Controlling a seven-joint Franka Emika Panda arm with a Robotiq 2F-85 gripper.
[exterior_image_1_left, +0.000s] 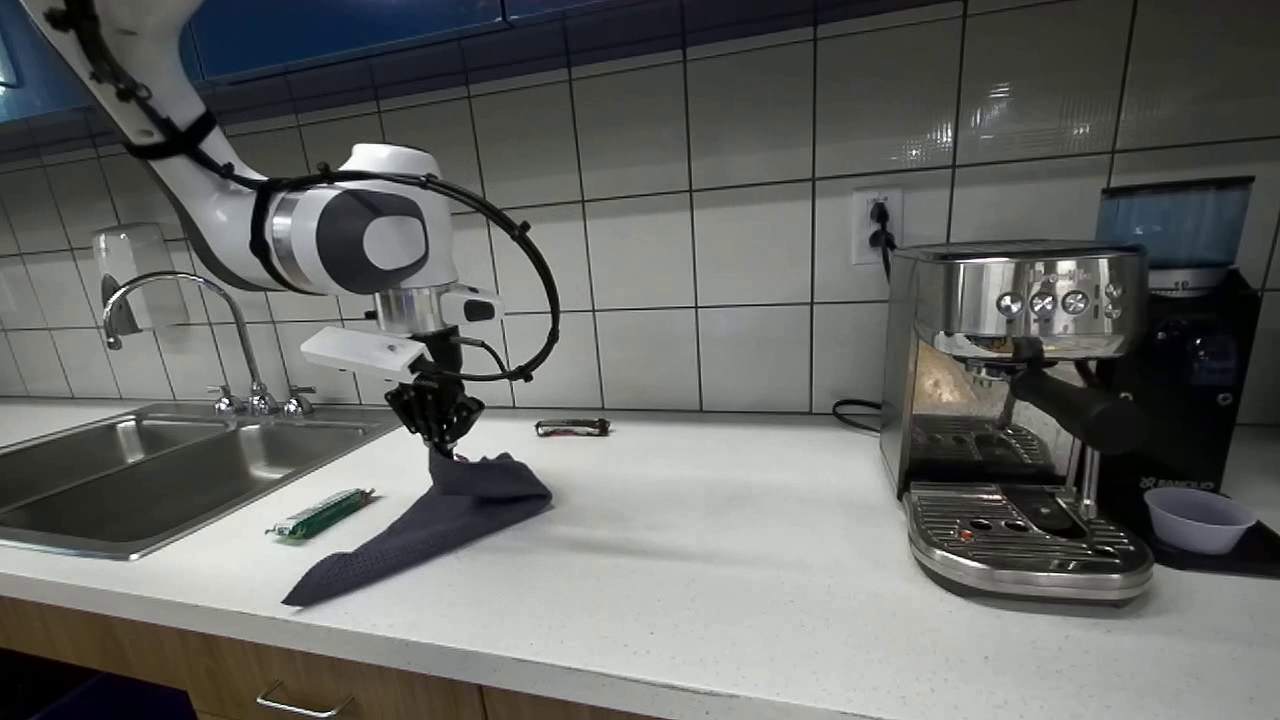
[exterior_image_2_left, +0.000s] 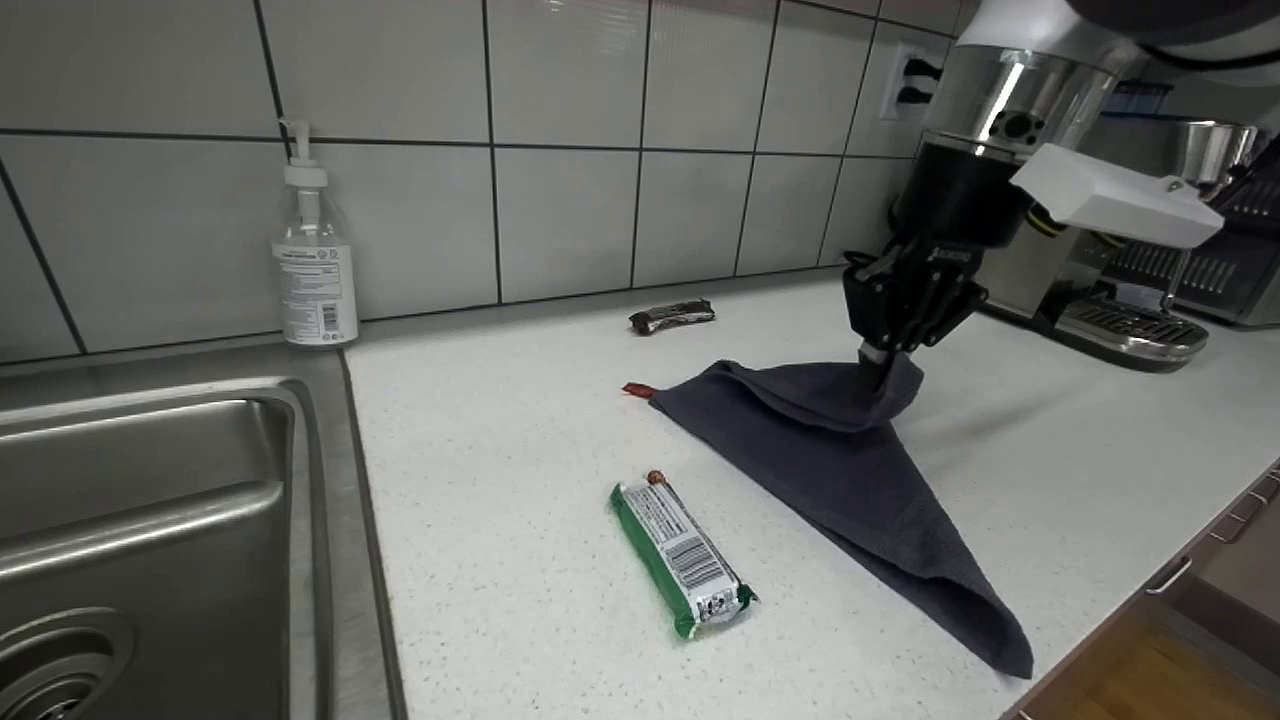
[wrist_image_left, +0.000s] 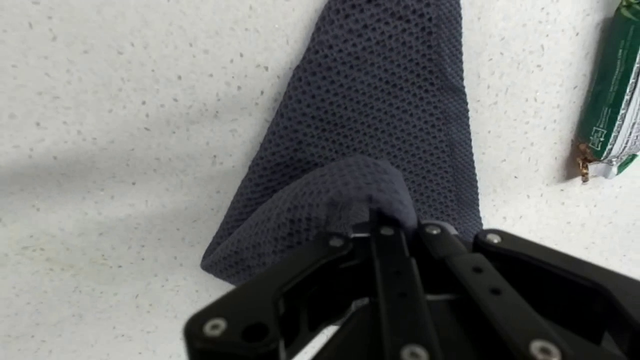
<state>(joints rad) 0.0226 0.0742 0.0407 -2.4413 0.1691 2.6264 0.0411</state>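
My gripper (exterior_image_1_left: 441, 450) points down at the counter, shut on a dark grey cloth (exterior_image_1_left: 450, 515). In an exterior view the same gripper (exterior_image_2_left: 882, 362) pinches a raised fold, and the rest of the cloth (exterior_image_2_left: 860, 480) trails over the counter toward its front edge. The wrist view shows the honeycomb weave of the cloth (wrist_image_left: 380, 90), with a fold bunched at the gripper (wrist_image_left: 400, 227) that partly hides the fingertips. A small red wrapper end (exterior_image_2_left: 640, 390) sticks out from beneath the cloth's far corner; the rest of it is hidden.
A green-and-white wrapped bar (exterior_image_2_left: 682, 558) lies beside the cloth, toward the sink (exterior_image_1_left: 200, 470). A dark wrapped bar (exterior_image_1_left: 572, 427) lies near the tiled wall. An espresso machine (exterior_image_1_left: 1020, 400) and a pale bowl (exterior_image_1_left: 1198, 522) stand farther along. A pump bottle (exterior_image_2_left: 315, 270) stands behind the sink.
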